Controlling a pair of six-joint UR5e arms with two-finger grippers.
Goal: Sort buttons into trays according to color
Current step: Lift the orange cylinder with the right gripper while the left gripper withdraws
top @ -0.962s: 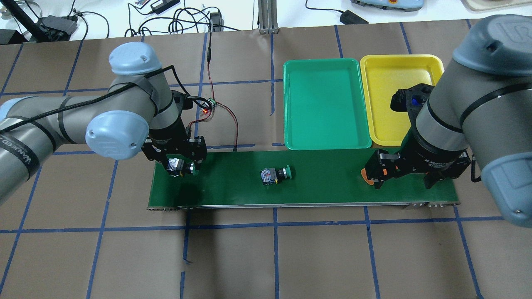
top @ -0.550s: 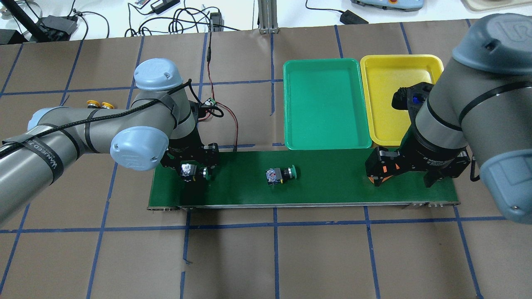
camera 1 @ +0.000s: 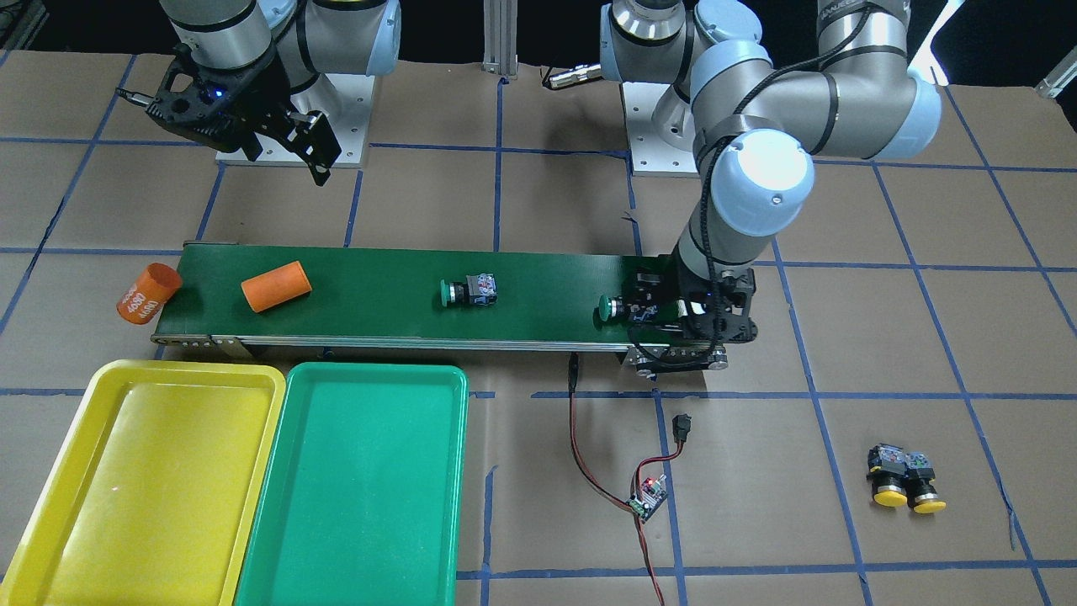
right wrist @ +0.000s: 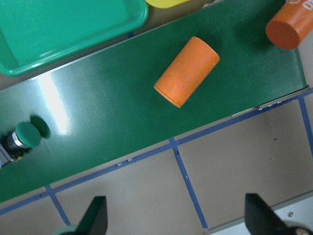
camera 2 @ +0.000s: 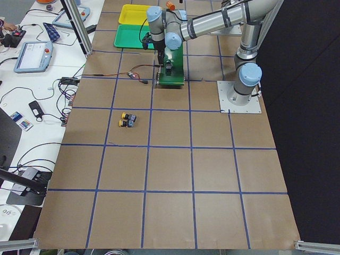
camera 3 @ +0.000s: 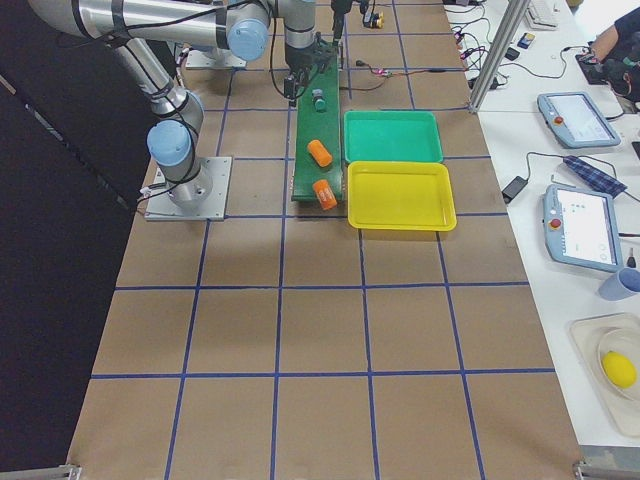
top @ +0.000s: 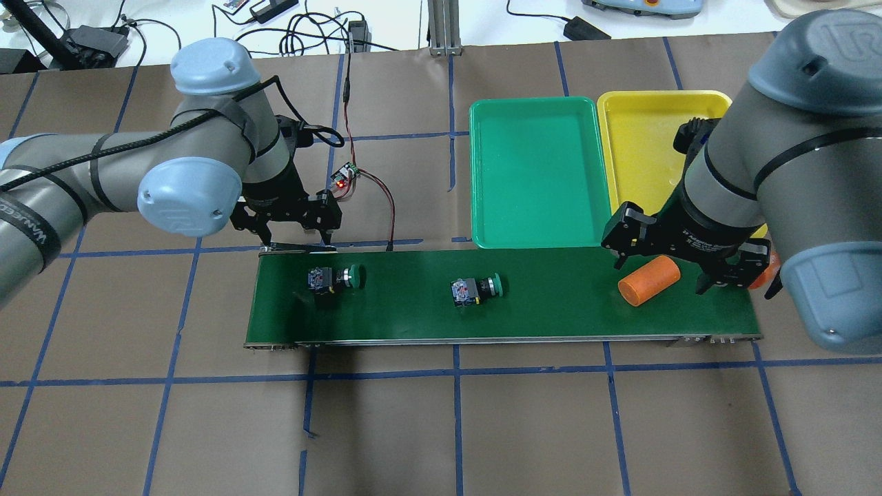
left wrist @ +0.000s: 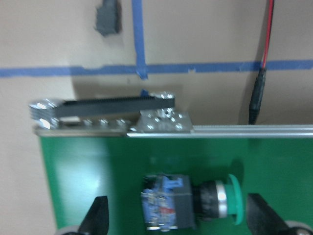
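Observation:
Two green buttons lie on their sides on the dark-green belt (top: 551, 310), one near its left end (top: 335, 277) and one mid-belt (top: 475, 289). My left gripper (top: 296, 238) is open and empty over the belt's far edge, just behind the left one, which shows between its fingers in the left wrist view (left wrist: 190, 208). Two yellow buttons (camera 1: 904, 481) lie together on the table, off the belt. The green tray (top: 482, 172) and the yellow tray (top: 620, 172) hold nothing. My right gripper (top: 679, 265) is open and raised above an orange cylinder (top: 648, 279).
A second orange cylinder printed "4680" (camera 1: 148, 292) lies at the belt's end beyond the first. A small circuit board with red and black wires (top: 344, 177) lies behind the belt near my left gripper. Blue tape lines grid the brown table.
My left gripper let go of the green button on the belt and drew back to the far edge. My right gripper turned above the orange cylinder. The mid-belt button drifted right.

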